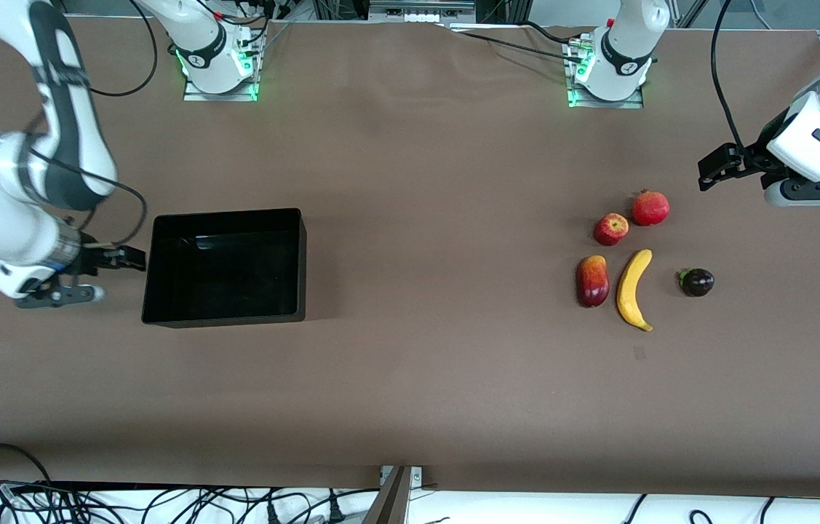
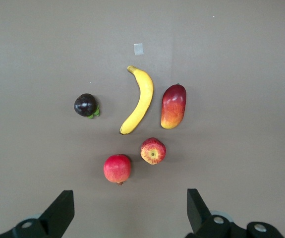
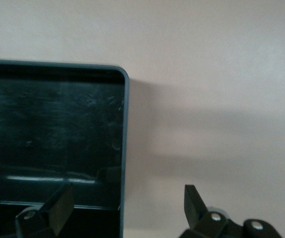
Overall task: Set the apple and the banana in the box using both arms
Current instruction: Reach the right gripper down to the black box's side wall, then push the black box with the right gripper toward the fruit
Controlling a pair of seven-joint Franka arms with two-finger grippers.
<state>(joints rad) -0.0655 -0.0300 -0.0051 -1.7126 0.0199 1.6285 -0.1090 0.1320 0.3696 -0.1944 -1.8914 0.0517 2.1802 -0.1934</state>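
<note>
The apple (image 1: 611,228) lies on the table toward the left arm's end, beside a pomegranate. The banana (image 1: 633,289) lies a little nearer the front camera than the apple. Both also show in the left wrist view, the apple (image 2: 153,150) and the banana (image 2: 140,99). My left gripper (image 1: 714,169) is open and empty, up over bare table beside the fruit group; in its wrist view (image 2: 129,210) nothing is between the fingers. The black box (image 1: 224,215) is empty. My right gripper (image 1: 124,258) is open and empty over the box's wall (image 3: 125,124) at the right arm's end.
A pomegranate (image 1: 650,208), a red-yellow mango-like fruit (image 1: 593,280) and a dark purple fruit with a green cap (image 1: 696,282) lie around the apple and banana. A small pale tape mark (image 1: 639,352) is on the table nearer the front camera.
</note>
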